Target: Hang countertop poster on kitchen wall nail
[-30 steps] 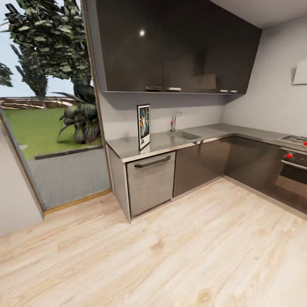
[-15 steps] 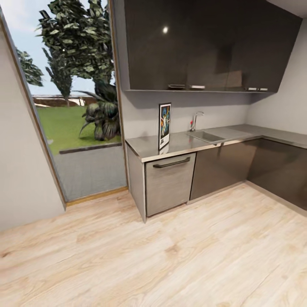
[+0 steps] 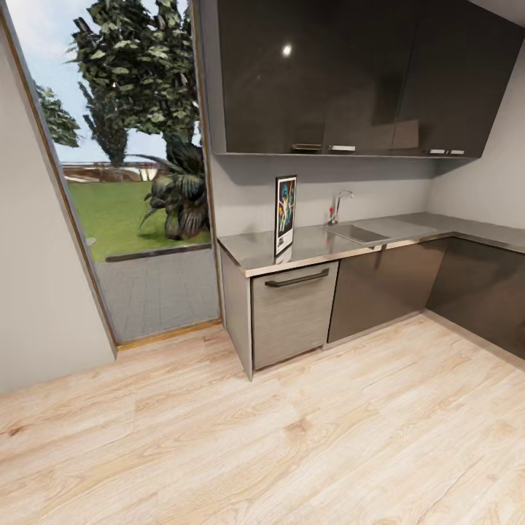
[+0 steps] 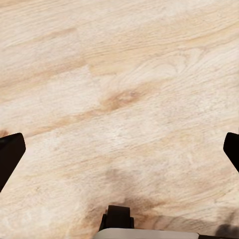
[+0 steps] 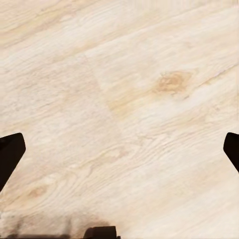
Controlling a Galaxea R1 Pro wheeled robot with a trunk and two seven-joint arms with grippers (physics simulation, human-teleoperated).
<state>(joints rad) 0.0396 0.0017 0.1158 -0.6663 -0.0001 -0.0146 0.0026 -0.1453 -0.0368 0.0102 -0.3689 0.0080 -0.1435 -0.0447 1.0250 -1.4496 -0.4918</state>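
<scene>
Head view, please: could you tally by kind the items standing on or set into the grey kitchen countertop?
Upright framed Star Wars poster: 1
Chrome tap: 1
Inset steel sink: 1
Total: 3, all on the grey countertop.

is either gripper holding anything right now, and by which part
Nothing is held. Both the left gripper and the right gripper are open over bare wooden floor. The poster stands on the countertop, untouched.

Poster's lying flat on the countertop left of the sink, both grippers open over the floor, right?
Not flat: in the head view the poster stands upright on the kitchen countertop, left of the sink. Both wrist views show wide-open grippers, left and right, over wood floor.
</scene>
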